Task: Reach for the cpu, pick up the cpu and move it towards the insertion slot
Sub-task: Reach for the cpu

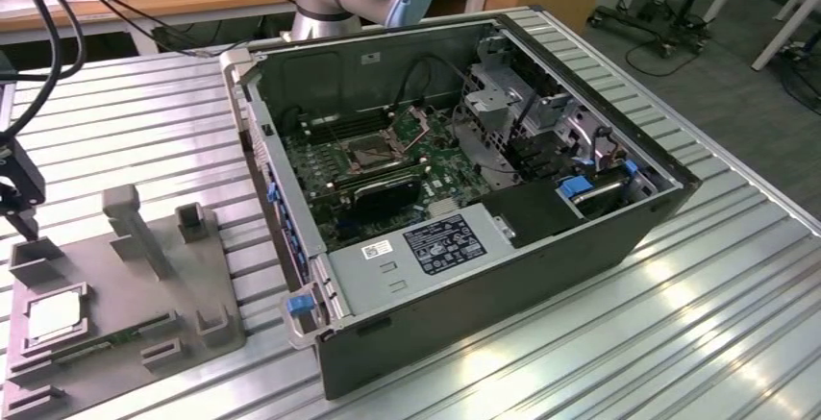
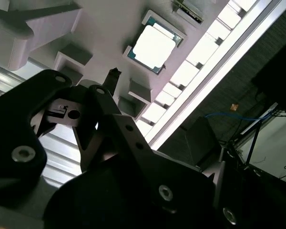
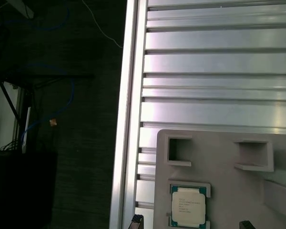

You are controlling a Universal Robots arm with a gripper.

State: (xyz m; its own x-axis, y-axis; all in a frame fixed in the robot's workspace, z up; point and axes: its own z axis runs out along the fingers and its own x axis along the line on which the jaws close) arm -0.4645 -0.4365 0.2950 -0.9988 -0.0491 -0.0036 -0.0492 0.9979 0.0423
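Note:
The cpu (image 1: 54, 315) lies flat in a square pocket of the grey tray (image 1: 122, 290) at the exterior view's lower left, silvery face up. My gripper (image 1: 18, 210) hangs at that view's left edge, above the tray's far end and short of the chip. In the first wrist view the cpu (image 3: 187, 206) sits between my two dark fingertips (image 3: 137, 220), which stand wide apart; the gripper (image 3: 191, 223) is open and holds nothing. The second wrist view shows the cpu (image 2: 154, 47) beyond one fingertip (image 2: 113, 76). The insertion slot (image 1: 372, 156) sits on the green board inside the open computer case (image 1: 513, 237).
A thin green memory stick (image 1: 106, 341) lies in the tray beside the chip. Upright grey posts (image 1: 135, 228) rise from the tray near my gripper. The case walls stand around the board. The slatted metal table (image 1: 667, 324) ends close to the tray's outer side.

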